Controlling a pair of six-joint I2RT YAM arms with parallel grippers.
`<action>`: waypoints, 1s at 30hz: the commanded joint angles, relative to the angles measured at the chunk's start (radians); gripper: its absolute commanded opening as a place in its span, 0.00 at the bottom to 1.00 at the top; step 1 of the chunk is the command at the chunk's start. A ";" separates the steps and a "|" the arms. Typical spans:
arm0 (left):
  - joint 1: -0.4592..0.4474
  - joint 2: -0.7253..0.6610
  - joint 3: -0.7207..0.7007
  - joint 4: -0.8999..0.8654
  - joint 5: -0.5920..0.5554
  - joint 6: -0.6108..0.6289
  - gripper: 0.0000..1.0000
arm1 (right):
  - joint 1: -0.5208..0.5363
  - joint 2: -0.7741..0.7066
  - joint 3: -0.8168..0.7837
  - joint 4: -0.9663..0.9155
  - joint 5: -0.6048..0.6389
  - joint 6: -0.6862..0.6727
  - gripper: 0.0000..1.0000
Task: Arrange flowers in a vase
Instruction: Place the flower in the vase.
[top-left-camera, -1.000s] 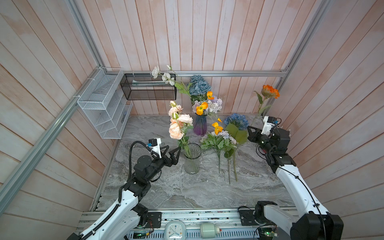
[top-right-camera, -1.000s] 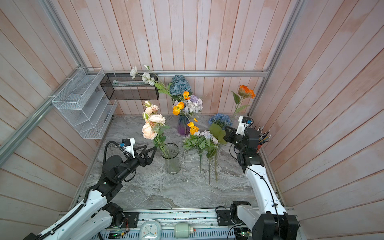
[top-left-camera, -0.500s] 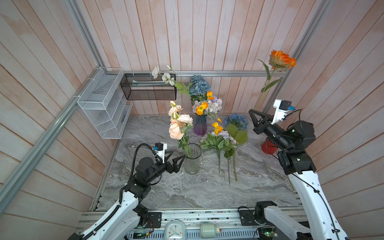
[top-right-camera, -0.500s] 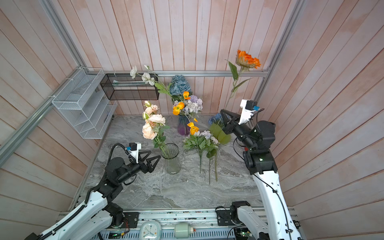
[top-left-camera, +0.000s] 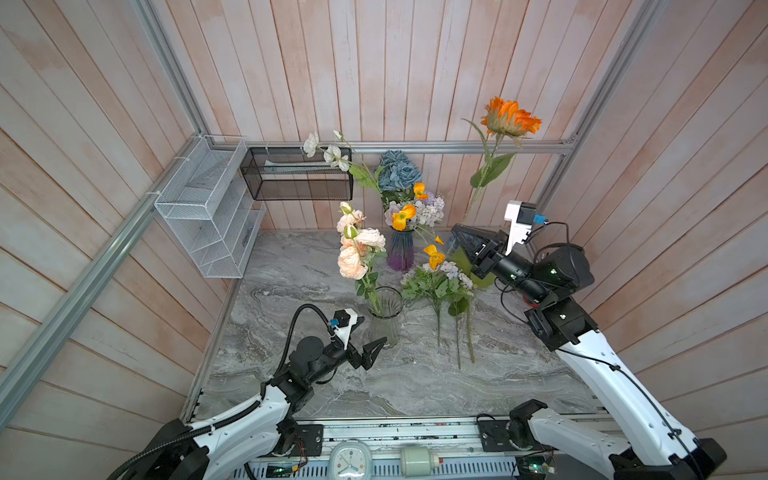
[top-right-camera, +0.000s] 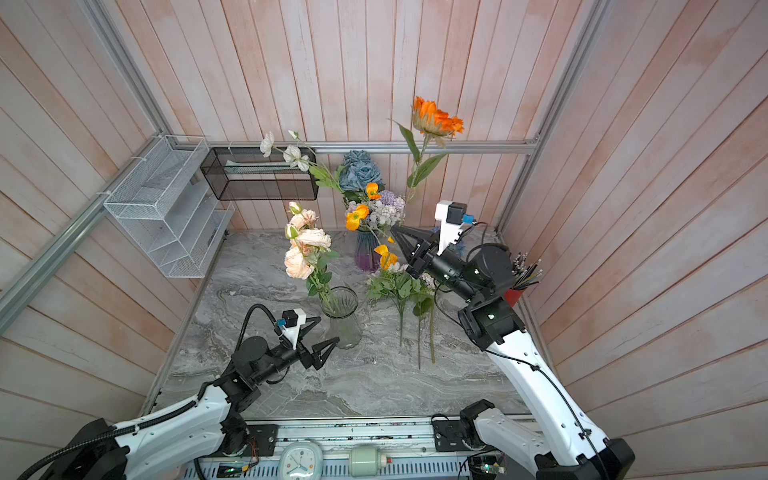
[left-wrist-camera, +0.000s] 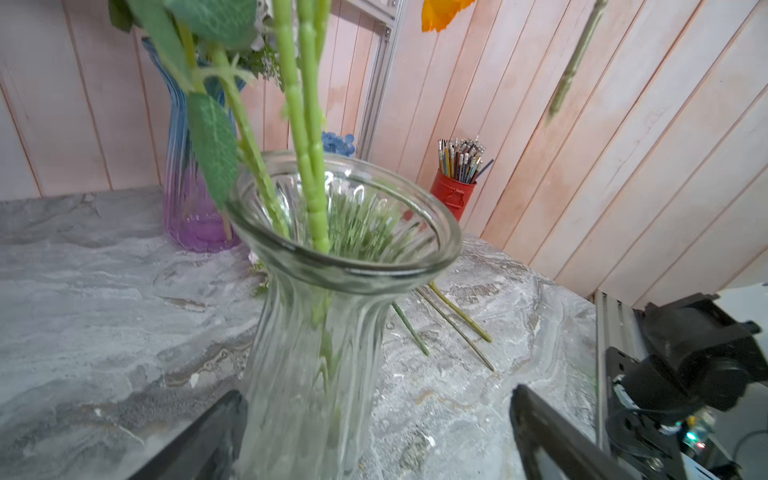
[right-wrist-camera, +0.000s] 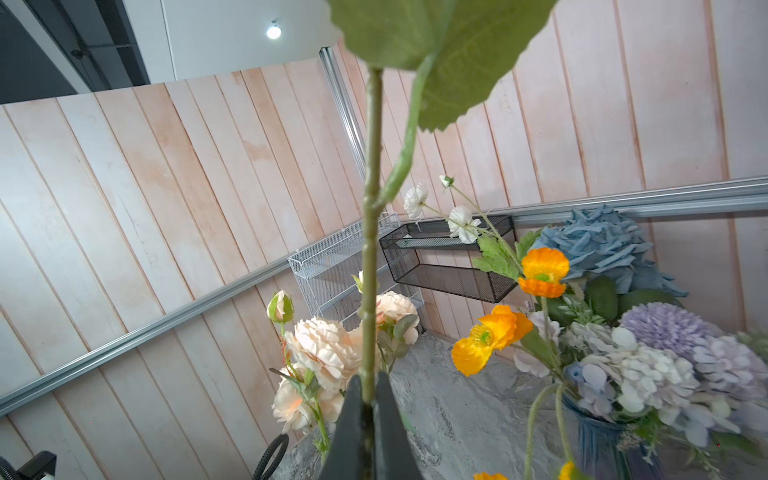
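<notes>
Right gripper (right-wrist-camera: 368, 401) jaws are pressed together on the lower stem of a tall orange flower (top-left-camera: 509, 118), holding it upright in the air with the bloom high above the table. Left gripper (top-left-camera: 373, 330) jaws are spread wide on either side of the clear glass vase (top-left-camera: 384, 316); contact is unclear. The vase holds peach roses (top-left-camera: 353, 257), which lean to one side. To place the flower well, carry the stem's cut end over the open part of the rim and keep it near vertical. Then lower it slowly, clear of the rose stems, while the spread jaws steady the vase against tipping.
</notes>
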 joint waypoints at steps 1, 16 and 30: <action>-0.011 0.075 -0.019 0.253 -0.080 0.047 1.00 | 0.034 0.039 -0.015 0.110 0.051 -0.019 0.00; -0.036 0.303 0.068 0.454 -0.092 0.072 0.97 | 0.185 0.162 -0.098 0.216 0.224 -0.153 0.00; -0.037 0.442 0.118 0.530 -0.119 0.097 0.90 | 0.257 0.271 -0.125 0.173 0.333 -0.269 0.00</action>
